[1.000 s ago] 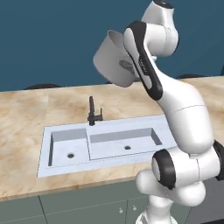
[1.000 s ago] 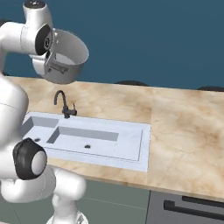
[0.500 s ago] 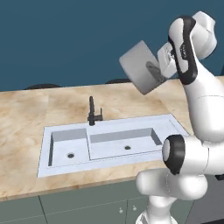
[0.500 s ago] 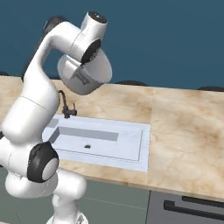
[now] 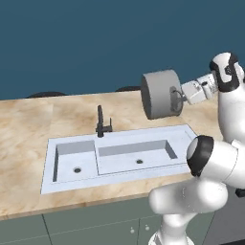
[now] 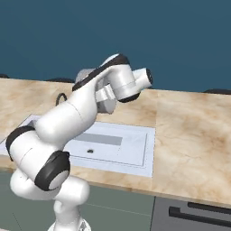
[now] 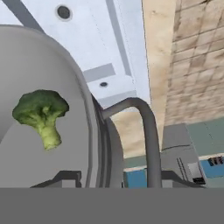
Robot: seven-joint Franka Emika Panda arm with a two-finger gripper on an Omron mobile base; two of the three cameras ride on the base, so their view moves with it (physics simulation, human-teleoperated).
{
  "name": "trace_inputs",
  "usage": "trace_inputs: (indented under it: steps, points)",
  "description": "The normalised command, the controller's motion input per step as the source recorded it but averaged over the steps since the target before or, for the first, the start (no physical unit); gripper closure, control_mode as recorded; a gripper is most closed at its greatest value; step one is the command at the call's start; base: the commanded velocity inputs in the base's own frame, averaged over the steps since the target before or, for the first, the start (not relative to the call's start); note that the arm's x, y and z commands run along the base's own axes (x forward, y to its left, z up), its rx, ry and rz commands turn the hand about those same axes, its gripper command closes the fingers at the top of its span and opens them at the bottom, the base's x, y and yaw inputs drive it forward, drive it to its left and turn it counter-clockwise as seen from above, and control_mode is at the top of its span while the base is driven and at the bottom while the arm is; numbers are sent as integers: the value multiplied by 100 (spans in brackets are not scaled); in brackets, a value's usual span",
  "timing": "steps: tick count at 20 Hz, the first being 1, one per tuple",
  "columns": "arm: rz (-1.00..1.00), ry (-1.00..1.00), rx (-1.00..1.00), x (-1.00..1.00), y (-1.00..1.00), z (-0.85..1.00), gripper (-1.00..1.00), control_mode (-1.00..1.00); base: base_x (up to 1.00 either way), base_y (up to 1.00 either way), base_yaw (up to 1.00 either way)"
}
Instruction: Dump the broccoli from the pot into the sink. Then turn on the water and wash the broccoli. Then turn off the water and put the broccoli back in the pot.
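claw point(image 5: 181, 94) grasping pot point(image 5: 159, 94) by loop handle, pot tipped on side above worktop point(image 5: 28, 124), near sink point(image 5: 117, 155). broccoli point(image 7: 40, 113) inside pot.

pot point(image 5: 159, 94) now swung right, tipped sideways
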Motion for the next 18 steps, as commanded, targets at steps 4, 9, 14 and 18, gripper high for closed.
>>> trace_inputs:
  steps: [4,9,14,18]
  points:
    - [0,6,38,31,-6,-54,100,-100,0,0,0]
    - [0,4,30,15,-7,-12,100,-100,0,0,0]
    - [0,10,24,10,-13,-13,100,-100,0,0,0]
    - [0,15,21,21,-8,-32,100,-100,0,0,0]
